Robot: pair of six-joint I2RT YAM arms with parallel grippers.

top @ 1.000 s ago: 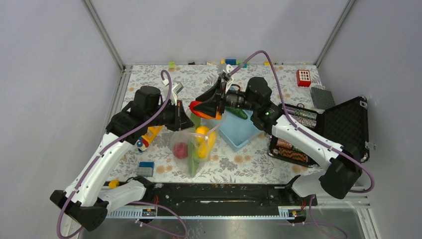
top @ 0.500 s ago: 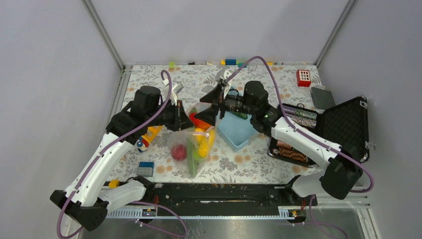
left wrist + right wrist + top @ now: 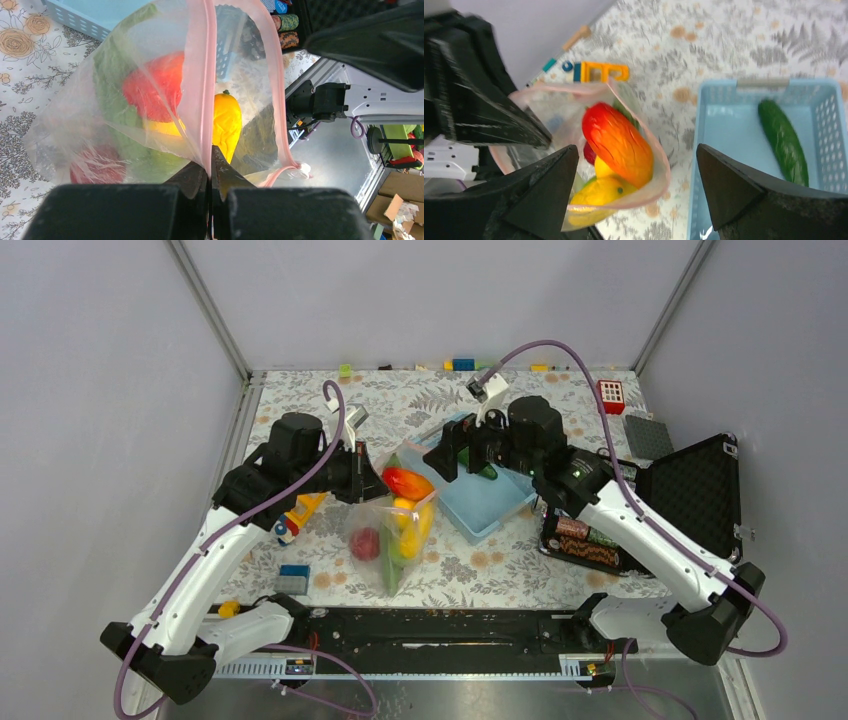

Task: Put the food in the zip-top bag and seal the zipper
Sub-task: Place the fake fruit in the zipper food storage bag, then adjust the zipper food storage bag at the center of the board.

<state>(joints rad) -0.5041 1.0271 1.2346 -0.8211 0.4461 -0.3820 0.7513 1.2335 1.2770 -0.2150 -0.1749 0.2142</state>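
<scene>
The clear zip-top bag (image 3: 392, 532) stands open on the table, and my left gripper (image 3: 376, 480) is shut on its pink zipper (image 3: 202, 75), holding the mouth up. Inside lie a red-orange fruit (image 3: 407, 483) at the top, a yellow lemon (image 3: 226, 120), a red apple (image 3: 366, 542) and green pieces. The left gripper (image 3: 210, 162) pinches the strip between its tips. My right gripper (image 3: 447, 452) is open and empty, above the gap between bag and basket; in its wrist view (image 3: 636, 147) the fruit (image 3: 616, 142) lies below it. A green cucumber (image 3: 783, 140) lies in the basket.
The light blue mesh basket (image 3: 500, 508) sits right of the bag. An open black case (image 3: 690, 490) with coloured rolls stands at the right. A red block (image 3: 610, 396), a grey plate (image 3: 647, 435), a yellow-blue toy (image 3: 297, 515), a blue block (image 3: 293, 578) and far-edge blocks (image 3: 462, 364) lie around.
My right gripper let go of the red-orange fruit into the bag's mouth and drew back to the right, open. The left gripper kept its hold on the zipper.
</scene>
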